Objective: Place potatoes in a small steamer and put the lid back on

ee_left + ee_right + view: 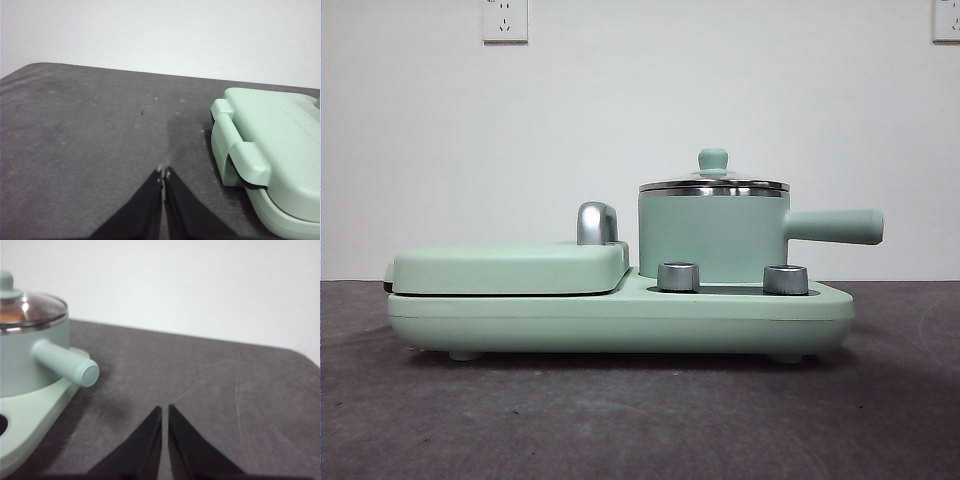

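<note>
Sitting lid [713, 183] on steamer [712, 238], potato [11, 314] inside

Black tapered fingers [150, 210], pale-flecked tips.

The left gripper [163, 172] is hanging low over the table, its two black jaws pressing together tip to tip and holding nothing. The right gripper [164, 410] is hanging in much the same way, its jaws lying nearly closed with only a thin slit showing between them, and nothing is sitting in that slit. Neither arm is showing in the front view, so both are waiting clear of the middle.
</note>
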Robot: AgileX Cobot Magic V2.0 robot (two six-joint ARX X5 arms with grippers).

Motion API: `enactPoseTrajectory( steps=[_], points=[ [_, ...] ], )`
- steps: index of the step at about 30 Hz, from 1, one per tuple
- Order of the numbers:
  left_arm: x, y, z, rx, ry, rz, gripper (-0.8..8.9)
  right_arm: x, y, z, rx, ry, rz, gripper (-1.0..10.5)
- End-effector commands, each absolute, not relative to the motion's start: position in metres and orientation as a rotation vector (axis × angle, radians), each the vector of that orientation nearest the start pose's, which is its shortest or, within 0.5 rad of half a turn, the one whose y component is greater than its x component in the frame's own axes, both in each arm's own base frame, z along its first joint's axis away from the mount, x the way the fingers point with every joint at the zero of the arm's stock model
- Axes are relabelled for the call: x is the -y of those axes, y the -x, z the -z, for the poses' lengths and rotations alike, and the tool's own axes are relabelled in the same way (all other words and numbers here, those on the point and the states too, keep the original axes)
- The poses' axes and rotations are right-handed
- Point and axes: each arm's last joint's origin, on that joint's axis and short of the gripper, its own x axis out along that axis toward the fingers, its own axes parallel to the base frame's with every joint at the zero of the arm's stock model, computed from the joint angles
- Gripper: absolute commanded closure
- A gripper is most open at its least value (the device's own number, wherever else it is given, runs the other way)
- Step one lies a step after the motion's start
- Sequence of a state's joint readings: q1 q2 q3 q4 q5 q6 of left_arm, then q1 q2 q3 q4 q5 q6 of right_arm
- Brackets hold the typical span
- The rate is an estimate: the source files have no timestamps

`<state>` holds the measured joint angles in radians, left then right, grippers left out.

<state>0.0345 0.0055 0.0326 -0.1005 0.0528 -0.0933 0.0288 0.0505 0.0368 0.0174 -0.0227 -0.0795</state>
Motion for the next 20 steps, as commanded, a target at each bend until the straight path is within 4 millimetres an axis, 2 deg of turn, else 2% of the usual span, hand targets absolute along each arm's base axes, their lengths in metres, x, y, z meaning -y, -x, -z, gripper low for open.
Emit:
enactPoseTrajectory(
  steps=[1,20],
  points=[
    [-0.002,-0.0969,-0.1594,-0.077,0.087,0.012,8.07,-0.003,-0.0972,-0.1687,0.024,0.056,-0.043,9.3],
    [-0.002,-0.0969,-0.1596,-0.074,0.087,0.013,8.07,-0.003,-0.0971,-0.1693,0.029,0.056,-0.045,9.3]
  ],
)
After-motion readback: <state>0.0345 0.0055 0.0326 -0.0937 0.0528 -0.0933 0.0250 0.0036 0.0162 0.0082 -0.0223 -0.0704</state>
